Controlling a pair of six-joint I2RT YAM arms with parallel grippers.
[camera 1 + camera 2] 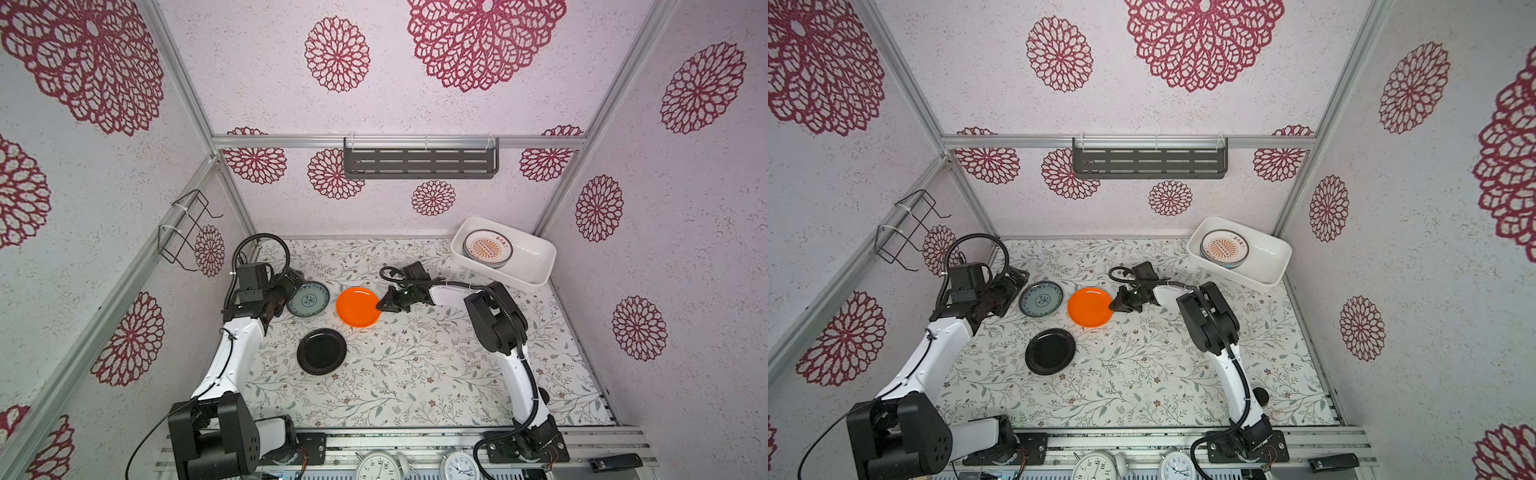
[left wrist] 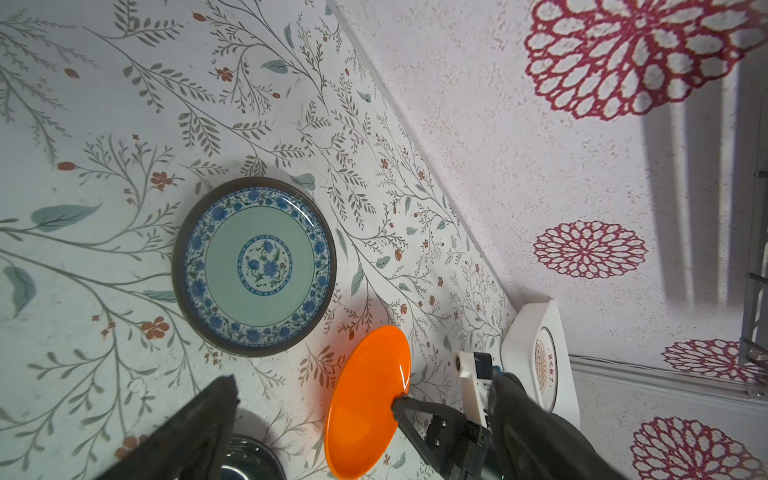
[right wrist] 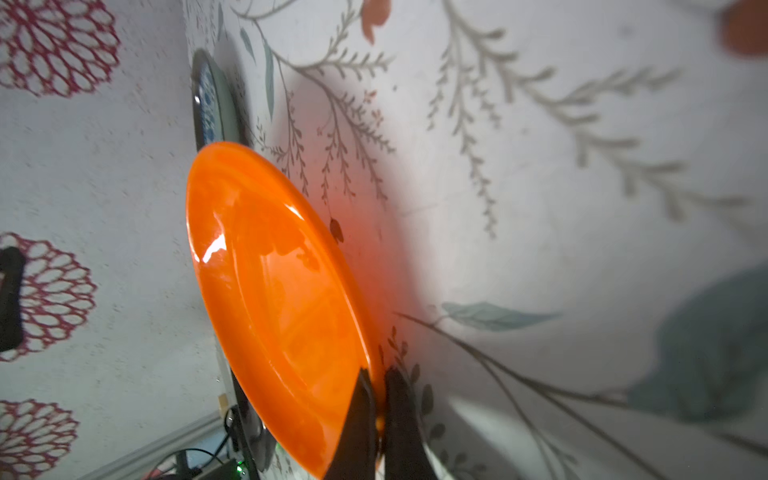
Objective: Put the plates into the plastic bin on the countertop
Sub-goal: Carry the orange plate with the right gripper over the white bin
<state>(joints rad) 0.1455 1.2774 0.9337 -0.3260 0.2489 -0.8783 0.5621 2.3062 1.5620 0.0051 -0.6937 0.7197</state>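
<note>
Orange glossy round plate [image 1: 357,306], pinched shallowly at three o'clock by the right gripper [image 1: 379,307], may slip; left gripper [image 1: 282,299] stands open.

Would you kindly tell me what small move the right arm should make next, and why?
Probably lift straight up a little. The right gripper is shut on the rim of the orange plate, and the plate is close to the countertop; clearing it first should allow a carry to the plastic bin at the back right.
</note>
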